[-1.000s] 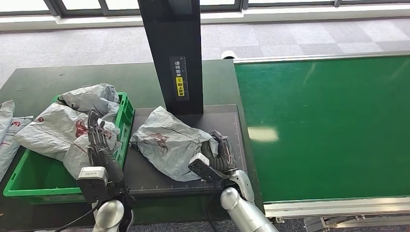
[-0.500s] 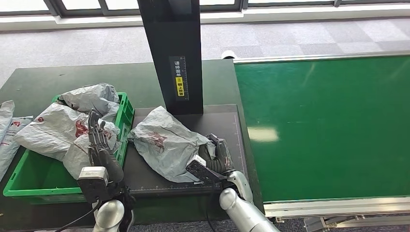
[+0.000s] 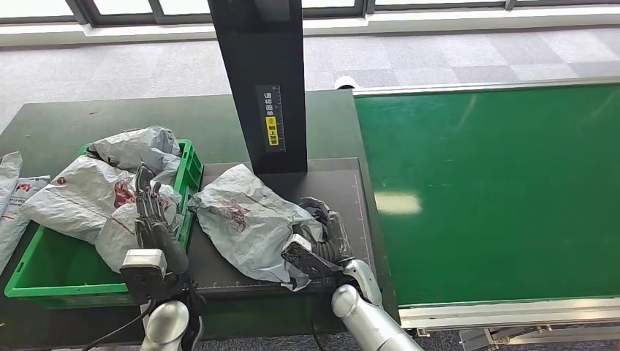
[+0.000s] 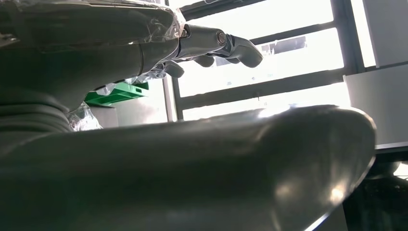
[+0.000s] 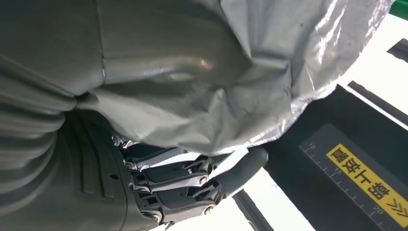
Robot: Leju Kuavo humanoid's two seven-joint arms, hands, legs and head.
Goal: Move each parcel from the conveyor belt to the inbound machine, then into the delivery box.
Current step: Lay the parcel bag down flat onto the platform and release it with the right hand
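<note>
Grey parcel (image 3: 248, 223) lies on the black inbound machine plate (image 3: 343, 179), at the foot of its dark post (image 3: 265, 80), spilling toward the plate's front edge; right robot hand (image 3: 327, 238) releases the parcel's right end, fingers (image 5: 183, 180) curled under the wrap in the right wrist view; left robot hand (image 3: 152, 216) released, fingers spread and pointing up, at the green delivery box (image 3: 44, 274) front right corner; box sits on the worktop (image 3: 51, 128) left side, already holding grey parcels (image 3: 110, 186); conveyor belt (image 3: 497, 190) to the right.
</note>
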